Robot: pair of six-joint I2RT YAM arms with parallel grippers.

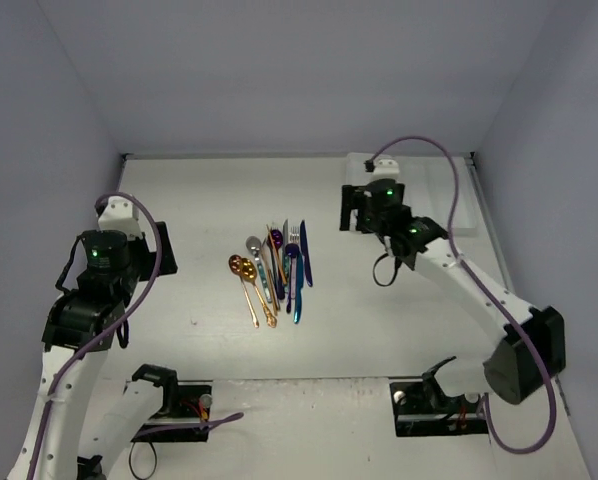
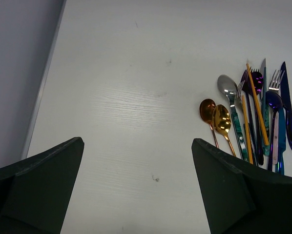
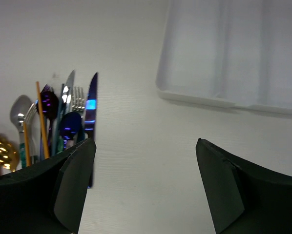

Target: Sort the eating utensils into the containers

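The eating utensils [image 1: 274, 270] lie in one loose pile mid-table: two copper-gold spoons [image 2: 217, 117], a silver spoon [image 2: 227, 87], a gold stick [image 2: 256, 97], a purple fork, a silver fork and a blue knife [image 2: 287, 107]. The white tray [image 3: 234, 48] with ridged long compartments shows in the right wrist view, upper right, with nothing seen in it. My left gripper [image 1: 164, 250] is open and empty left of the pile, over bare table [image 2: 137, 146]. My right gripper [image 1: 354, 210] is open and empty right of the pile [image 3: 146, 146], with the blue knife [image 3: 91, 107] by its left finger.
Grey walls enclose the white table on the left, back and right; the left table edge [image 2: 43, 83] runs close to my left gripper. The arm bases [image 1: 174, 405] [image 1: 434, 405] stand at the near edge. A purple cable [image 1: 449, 170] loops over the right arm.
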